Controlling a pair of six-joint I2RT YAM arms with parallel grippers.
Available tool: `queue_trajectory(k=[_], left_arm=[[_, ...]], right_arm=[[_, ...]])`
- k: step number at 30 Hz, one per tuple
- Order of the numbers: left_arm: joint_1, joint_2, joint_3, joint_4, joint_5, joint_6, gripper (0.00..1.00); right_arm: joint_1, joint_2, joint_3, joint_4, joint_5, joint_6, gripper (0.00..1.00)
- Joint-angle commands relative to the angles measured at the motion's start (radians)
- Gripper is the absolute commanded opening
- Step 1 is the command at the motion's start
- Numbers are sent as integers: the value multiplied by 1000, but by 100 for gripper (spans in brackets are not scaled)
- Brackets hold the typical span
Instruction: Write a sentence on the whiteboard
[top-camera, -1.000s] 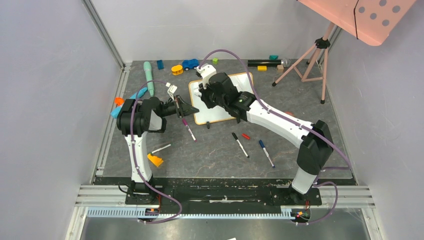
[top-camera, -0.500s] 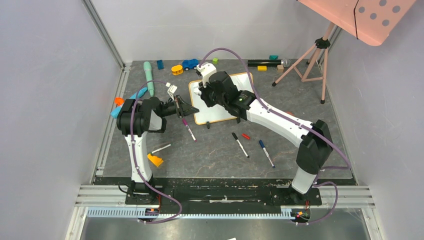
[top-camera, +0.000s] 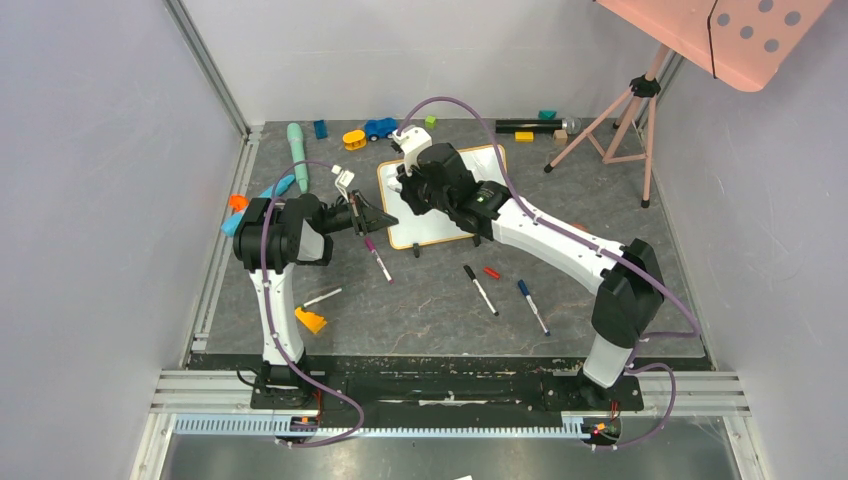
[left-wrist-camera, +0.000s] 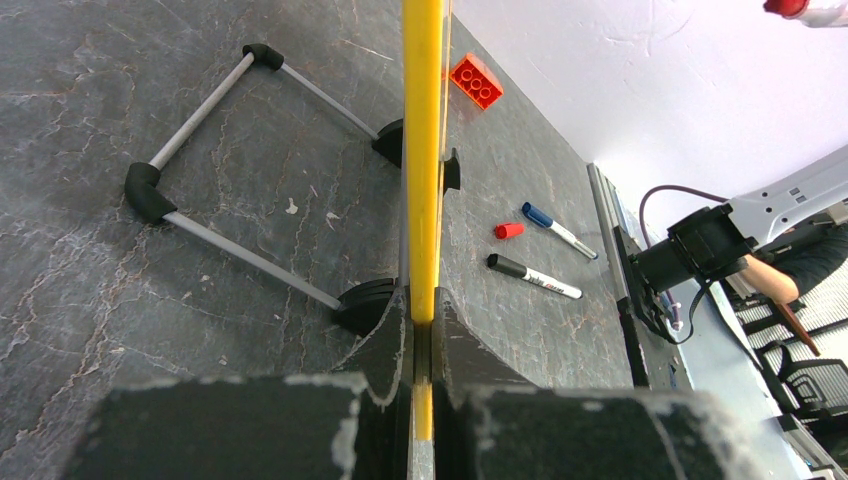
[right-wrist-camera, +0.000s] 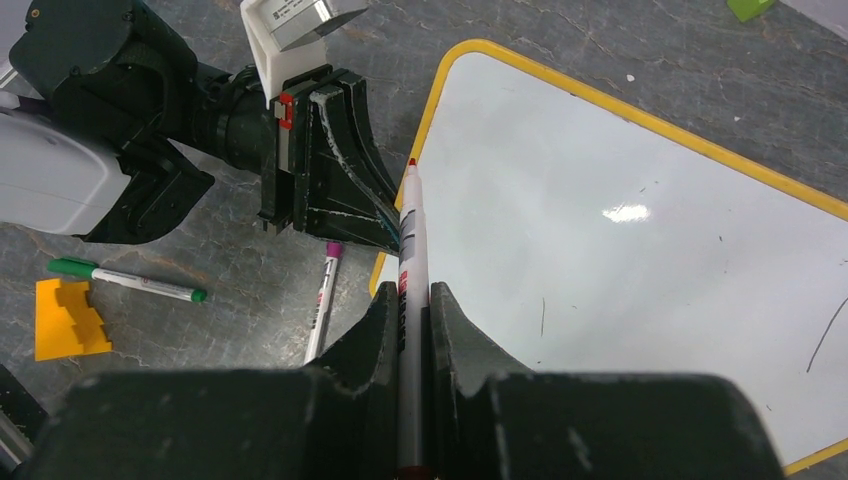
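The whiteboard (top-camera: 432, 233) is propped at a tilt on the mat, white with a yellow-orange frame; in the right wrist view (right-wrist-camera: 620, 260) its surface is blank apart from faint stray marks, and no red sentence shows. My left gripper (top-camera: 385, 218) is shut on the board's left frame edge (left-wrist-camera: 423, 150), with the jaws (left-wrist-camera: 423, 300) clamped on the yellow strip. My right gripper (top-camera: 405, 188) is over the board's left part, shut on a red-tipped marker (right-wrist-camera: 409, 230). The marker tip sits at the board's left edge, close to the left gripper's fingers (right-wrist-camera: 350, 190).
A purple-capped marker (top-camera: 378, 259) lies by the board's near left corner. A black marker (top-camera: 480, 289), a red cap (top-camera: 491, 272) and a blue marker (top-camera: 532, 305) lie nearer me. A green marker (right-wrist-camera: 125, 280), an orange piece (top-camera: 310, 320), toys along the back edge and a tripod (top-camera: 610, 125) also show.
My right gripper with the marker has stayed over the board's left part. The left arm and the board have not moved.
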Motion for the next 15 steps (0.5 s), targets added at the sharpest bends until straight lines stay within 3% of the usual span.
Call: queue_trajectory(k=[1,15], left_arm=[[-21,18,-2,66,69,39,2],[-21,18,-2,66,70,40,2]], right_arm=[[-2,7,50,39,-20,-3,0],[-1,70,126,3,32,12,0]])
